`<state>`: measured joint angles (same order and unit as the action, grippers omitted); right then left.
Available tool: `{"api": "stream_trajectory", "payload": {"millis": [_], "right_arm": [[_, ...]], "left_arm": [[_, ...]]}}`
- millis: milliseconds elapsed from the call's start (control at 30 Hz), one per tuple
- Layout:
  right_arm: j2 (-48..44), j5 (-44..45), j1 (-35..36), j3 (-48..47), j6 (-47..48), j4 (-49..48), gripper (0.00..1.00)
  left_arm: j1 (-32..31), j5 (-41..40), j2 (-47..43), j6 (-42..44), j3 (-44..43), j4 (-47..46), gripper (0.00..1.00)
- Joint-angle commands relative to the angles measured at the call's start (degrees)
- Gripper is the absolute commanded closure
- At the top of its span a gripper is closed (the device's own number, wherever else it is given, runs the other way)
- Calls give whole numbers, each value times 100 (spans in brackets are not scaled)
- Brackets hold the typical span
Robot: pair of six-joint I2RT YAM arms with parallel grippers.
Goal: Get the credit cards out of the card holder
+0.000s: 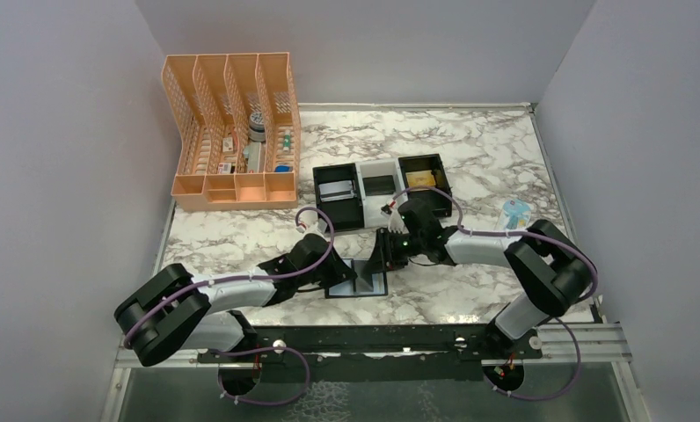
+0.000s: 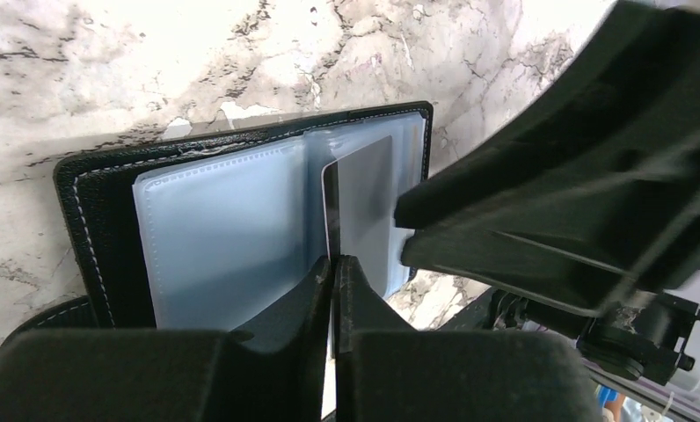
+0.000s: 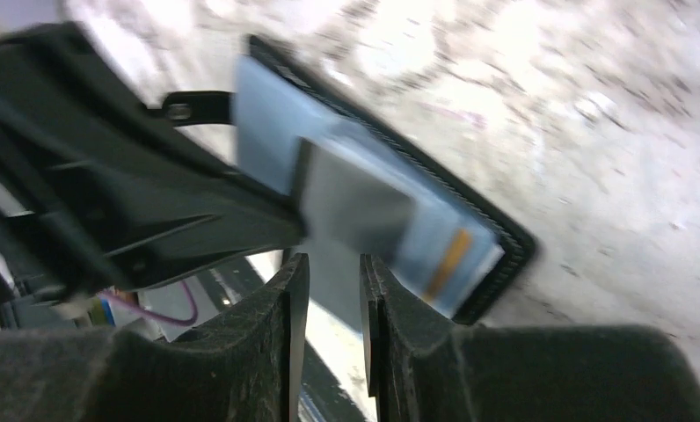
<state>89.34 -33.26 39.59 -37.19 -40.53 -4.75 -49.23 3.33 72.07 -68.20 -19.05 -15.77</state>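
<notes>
Tabletop point(image 1: 470, 149): one wallet point(image 1: 368, 283), one grey card point(image 2: 368, 202)

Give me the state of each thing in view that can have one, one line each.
card holder, open, lying flat
dark grey card, partly out of the card holder, pinched at one edge
left gripper, shut on the dark grey card
right gripper, jaws a little apart above the card holder, no clear grip on anything
</notes>
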Motion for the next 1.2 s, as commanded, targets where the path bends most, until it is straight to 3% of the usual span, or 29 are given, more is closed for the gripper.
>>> {"api": "stream_trajectory", "payload": {"millis": [0,200,400,600,933,1167], "right_arm": [[341,790,47,46,-157,455,72],[387,1117,48,212,-244,600,73],[486,1184,36,193,-271,647,74],[437,1308,37,169,-280,712,75],[413,1226,40,101,-236,747,76],[355,1091,34,67,-236,711,76]], "left_arm": [[21,-3,78,122,-43,51,89],[20,49,17,70,24,-49,84],[26,-38,-83,-13,72,-98,100],[19,-302,-352,-75,106,287,100],[20,-360,-463,-100,195,308,96],[24,-33,-216,1,159,-205,83]]}}
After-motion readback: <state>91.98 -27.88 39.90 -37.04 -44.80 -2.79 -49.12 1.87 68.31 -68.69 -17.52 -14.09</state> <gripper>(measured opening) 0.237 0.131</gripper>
